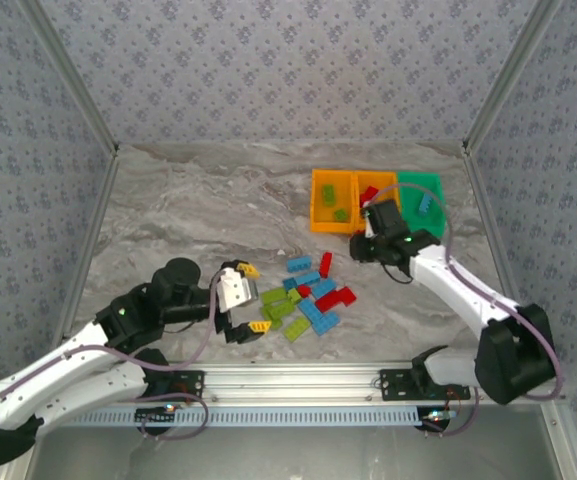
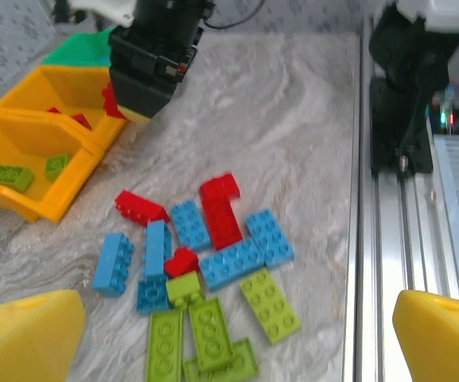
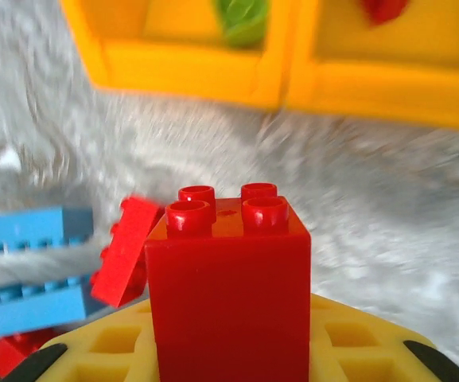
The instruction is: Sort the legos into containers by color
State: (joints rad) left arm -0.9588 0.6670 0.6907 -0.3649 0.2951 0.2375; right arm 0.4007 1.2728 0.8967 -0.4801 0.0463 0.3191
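Right gripper point(image 3: 231, 360) holds one red brick point(image 3: 227, 278) near two orange bins point(image 1: 315, 205)

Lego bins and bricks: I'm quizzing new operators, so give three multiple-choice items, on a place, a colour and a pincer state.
1. The three bins stand: A near left; B far right of the table; C between the arm bases.
2. The bricks in the leftmost orange bin are: A red; B blue; C lime.
3. The right pincer is: A shut on a red brick; B open; C shut on a blue brick.
B, top view shows them there; C, both are lime; A, right wrist view shows it clamped.
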